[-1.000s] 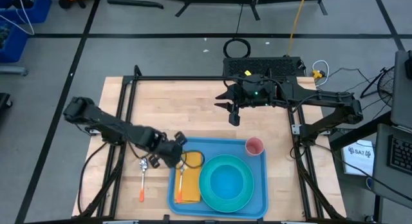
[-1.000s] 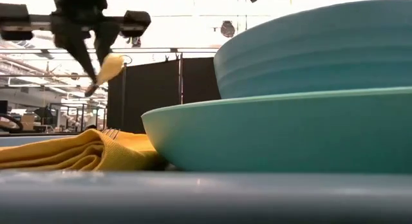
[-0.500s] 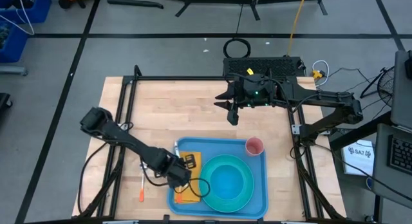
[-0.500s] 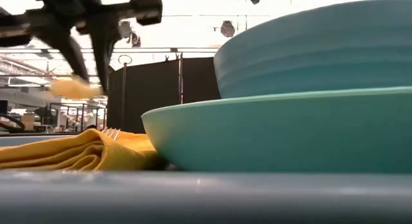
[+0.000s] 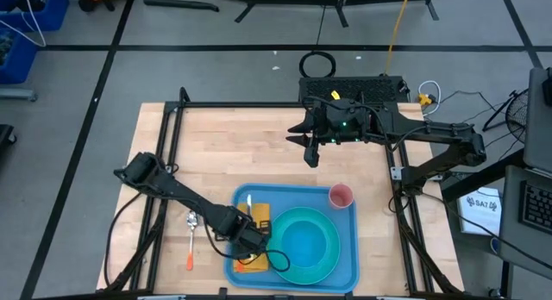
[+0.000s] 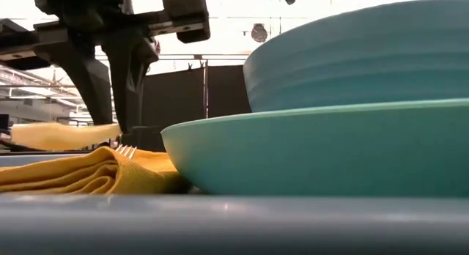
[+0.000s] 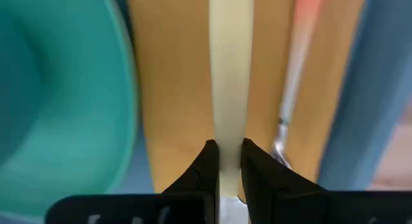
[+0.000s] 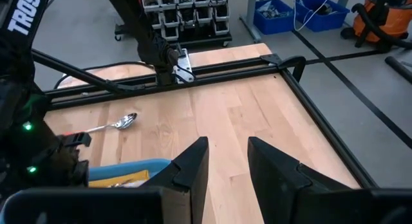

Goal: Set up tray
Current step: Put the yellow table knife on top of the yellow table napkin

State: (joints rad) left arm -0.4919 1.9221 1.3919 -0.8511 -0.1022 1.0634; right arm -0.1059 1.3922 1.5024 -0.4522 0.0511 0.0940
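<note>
- Your left gripper (image 7: 226, 161) is clamped on a pale cream, flat-handled utensil (image 7: 230, 69), holding it over the yellow-orange folded cloth napkin (image 5: 256, 221). The napkin lies on the left part of the large flat blue plastic tray (image 5: 345, 264) with its low raised rim.
- The tray sits at the near edge of the light wooden table (image 5: 241, 145), directly under the left gripper. It carries a round turquoise plate (image 5: 304, 241), and a small pink cup (image 5: 341, 196) stands at its far right corner.
- The relation that matters: in the left wrist view the cream handle runs straight out from the fingers, along the napkin's length. It lies parallel to a metal fork with an orange handle (image 7: 293, 82) already on the cloth, between that fork and the plate's rim.
- In the low view the handle hangs nearly level, just above the napkin folds; judged from this, a short, straight lowering is all the placement needs.
- A metal spoon with an orange handle (image 5: 191, 240) lies on the wood just left of the tray, nearer your left arm.
- Your right gripper (image 8: 226, 161) waits with fingers parted over the far side of the table, well away from the tray.
</note>
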